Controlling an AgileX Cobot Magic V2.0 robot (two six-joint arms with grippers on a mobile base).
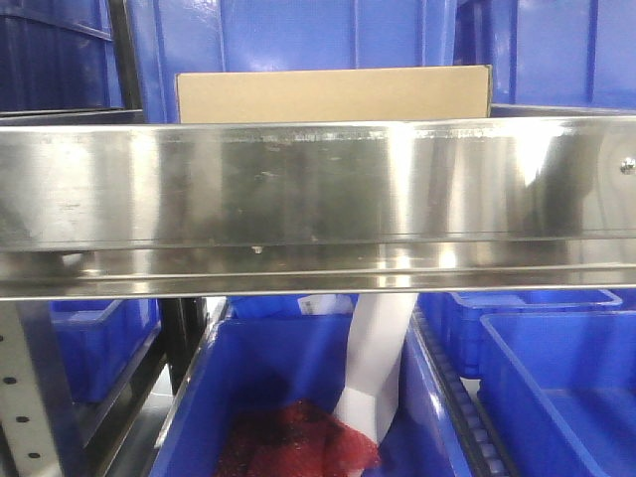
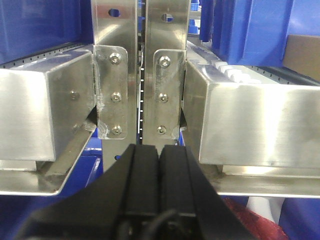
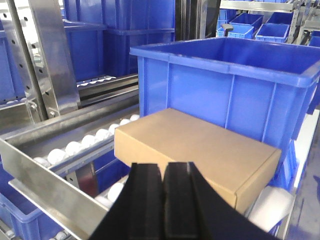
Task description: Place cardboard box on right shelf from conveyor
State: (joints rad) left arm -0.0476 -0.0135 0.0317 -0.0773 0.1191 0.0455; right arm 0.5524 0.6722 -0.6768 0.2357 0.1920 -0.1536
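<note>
Nearest in my left wrist view, my left gripper (image 2: 159, 160) has its two black fingers pressed together with nothing between them. It sits just in front of the steel uprights (image 2: 140, 65) where two shiny rail ends meet.

In my right wrist view, my right gripper (image 3: 163, 192) likewise has its fingers drawn narrow, almost touching, and grips nothing. It is just on the near side of the cardboard box (image 3: 200, 150); whether it touches the box cannot be told.

The cardboard box lies flat on the white rollers (image 3: 75, 147) of the right shelf (image 1: 318, 199), behind the shelf's broad steel front rail. In the front view only the upper strip of the box shows above that rail.

Directly beyond the box, its far side close against it, stands a large blue bin (image 3: 225, 85).

Below the shelf, in the front view, another open blue bin (image 1: 238, 378) holds a red mesh bag (image 1: 298, 442) and a white folded piece (image 1: 373, 368).

Farther back, stacked blue bins (image 1: 328, 40) fill the background.
</note>
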